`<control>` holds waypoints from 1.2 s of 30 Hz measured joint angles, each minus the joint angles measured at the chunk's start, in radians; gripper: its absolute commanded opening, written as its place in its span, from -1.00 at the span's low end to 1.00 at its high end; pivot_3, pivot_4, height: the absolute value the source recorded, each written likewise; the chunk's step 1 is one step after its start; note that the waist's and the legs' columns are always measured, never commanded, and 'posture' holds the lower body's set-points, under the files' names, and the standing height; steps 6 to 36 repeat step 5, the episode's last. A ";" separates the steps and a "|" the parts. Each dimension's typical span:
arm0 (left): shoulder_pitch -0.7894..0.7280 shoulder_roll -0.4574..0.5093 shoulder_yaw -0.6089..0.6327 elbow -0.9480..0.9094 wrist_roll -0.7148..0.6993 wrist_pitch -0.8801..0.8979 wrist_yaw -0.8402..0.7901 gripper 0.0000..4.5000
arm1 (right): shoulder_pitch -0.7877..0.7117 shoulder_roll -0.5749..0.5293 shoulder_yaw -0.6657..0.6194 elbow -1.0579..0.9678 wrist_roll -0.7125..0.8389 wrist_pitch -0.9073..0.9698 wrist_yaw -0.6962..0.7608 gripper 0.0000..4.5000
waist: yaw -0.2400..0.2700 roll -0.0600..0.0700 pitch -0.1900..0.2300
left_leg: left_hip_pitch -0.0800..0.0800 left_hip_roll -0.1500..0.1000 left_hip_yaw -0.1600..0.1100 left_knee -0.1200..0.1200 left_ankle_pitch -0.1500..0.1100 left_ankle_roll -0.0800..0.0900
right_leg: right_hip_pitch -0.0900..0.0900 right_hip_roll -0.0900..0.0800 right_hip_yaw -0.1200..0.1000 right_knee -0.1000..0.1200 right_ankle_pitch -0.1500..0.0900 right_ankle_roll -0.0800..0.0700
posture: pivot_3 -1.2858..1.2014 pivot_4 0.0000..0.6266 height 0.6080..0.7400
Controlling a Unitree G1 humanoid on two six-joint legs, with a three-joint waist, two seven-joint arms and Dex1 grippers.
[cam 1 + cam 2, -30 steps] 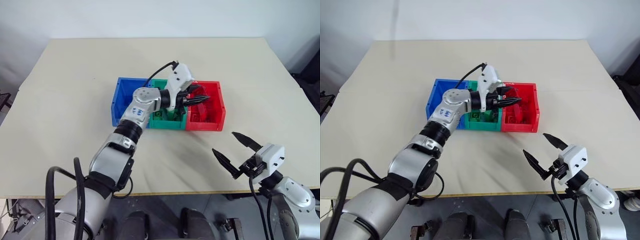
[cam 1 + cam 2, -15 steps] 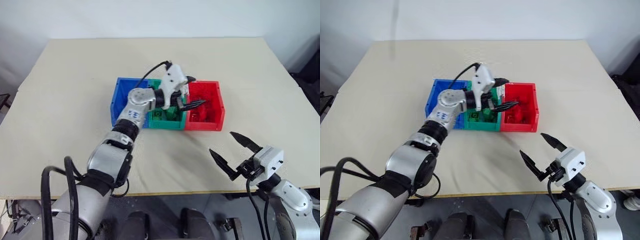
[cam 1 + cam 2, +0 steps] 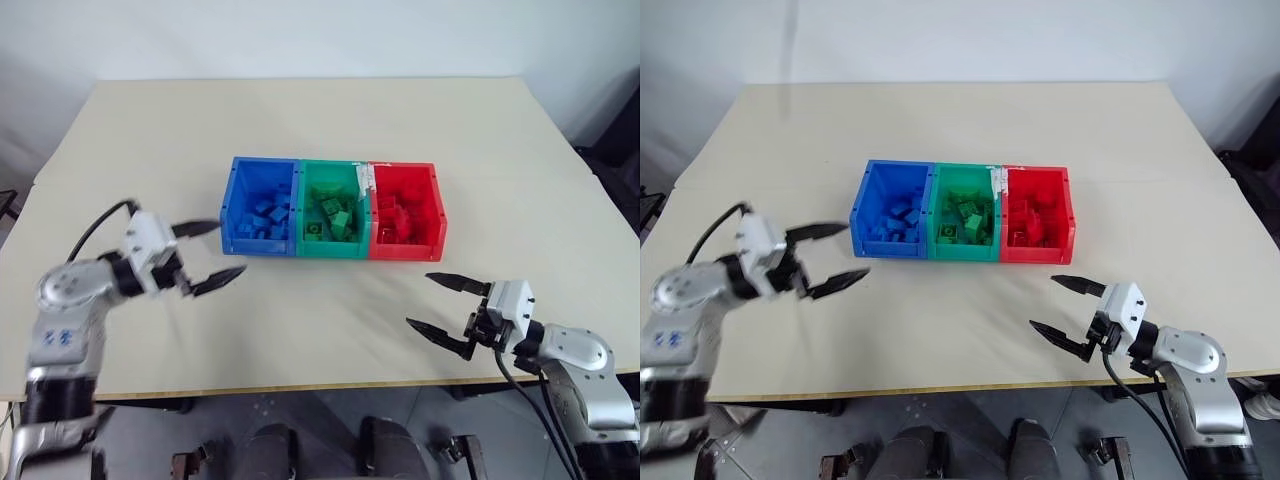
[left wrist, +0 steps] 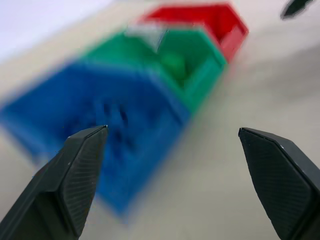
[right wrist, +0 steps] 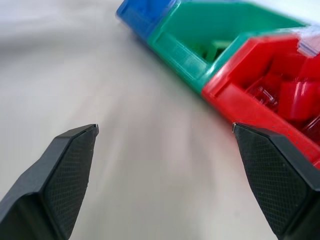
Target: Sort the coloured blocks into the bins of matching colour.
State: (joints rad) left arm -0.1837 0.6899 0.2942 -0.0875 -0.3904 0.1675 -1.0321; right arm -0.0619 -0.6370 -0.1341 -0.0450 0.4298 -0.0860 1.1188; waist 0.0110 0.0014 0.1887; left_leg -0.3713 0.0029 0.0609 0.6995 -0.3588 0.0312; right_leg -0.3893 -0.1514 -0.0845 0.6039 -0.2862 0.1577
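Withdrawn since a second ago: the left arm, which then reached over the green and red bins, now hangs at the near left of the table; the right arm has barely shifted.

Nearest, at 4 o'clock from table centre: right gripper (image 3: 447,312), two black fingers, jaws spread wide and empty, pointing toward the bins from above the near table edge.

At 8 o'clock: left gripper (image 3: 207,255), two black fingers on a white and silver wrist, jaws spread wide and empty, tips just short of the blue bin's near left corner.

Underneath: pale beige rectangular table (image 3: 330,120), its bare top showing no loose brick.

Centre, slightly toward 12 o'clock: three open-topped rectangular plastic bins joined in a row.
- Blue bin (image 3: 234,210), at 9 o'clock in the row, holds small studded blue plastic bricks (image 3: 266,215).
- Green bin (image 3: 335,249), middle, holds green bricks (image 3: 335,214).
- Red bin (image 3: 439,215), at 3 o'clock, holds red bricks (image 3: 402,218). A small white patch sits on the green-red divider.

Judgement: sorting looks complete, each colour in its matching bin.

Risks:
- The left fingertips are close to the blue wall; a swing toward 3 o'clock could knock the row and spill bricks.
- A renewed reach into a bin could drag a brick across a divider.
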 measured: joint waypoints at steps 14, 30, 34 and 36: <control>0.150 -0.007 0.063 -0.089 0.009 -0.006 0.087 0.98 | -0.079 -0.005 0.006 0.097 0.000 -0.035 0.056 1.00 | 0.003 0.000 0.000 | 0.000 0.001 0.001 -0.001 0.000 -0.001 | -0.001 0.001 0.000 0.000 0.000 -0.001 | 0.03 -0.52 1.00; 0.150 -0.007 0.063 -0.089 0.009 -0.006 0.087 0.98 | -0.079 -0.005 0.006 0.097 0.000 -0.035 0.056 1.00 | 0.003 0.000 0.000 | 0.000 0.001 0.001 -0.001 0.000 -0.001 | -0.001 0.001 0.000 0.000 0.000 -0.001 | 0.03 -0.52 1.00; 0.150 -0.007 0.063 -0.089 0.009 -0.006 0.087 0.98 | -0.079 -0.005 0.006 0.097 0.000 -0.035 0.056 1.00 | 0.003 0.000 0.000 | 0.000 0.001 0.001 -0.001 0.000 -0.001 | -0.001 0.001 0.000 0.000 0.000 -0.001 | 0.03 -0.52 1.00; 0.150 -0.007 0.063 -0.089 0.009 -0.006 0.087 0.98 | -0.079 -0.005 0.006 0.097 0.000 -0.035 0.056 1.00 | 0.003 0.000 0.000 | 0.000 0.001 0.001 -0.001 0.000 -0.001 | -0.001 0.001 0.000 0.000 0.000 -0.001 | 0.03 -0.52 1.00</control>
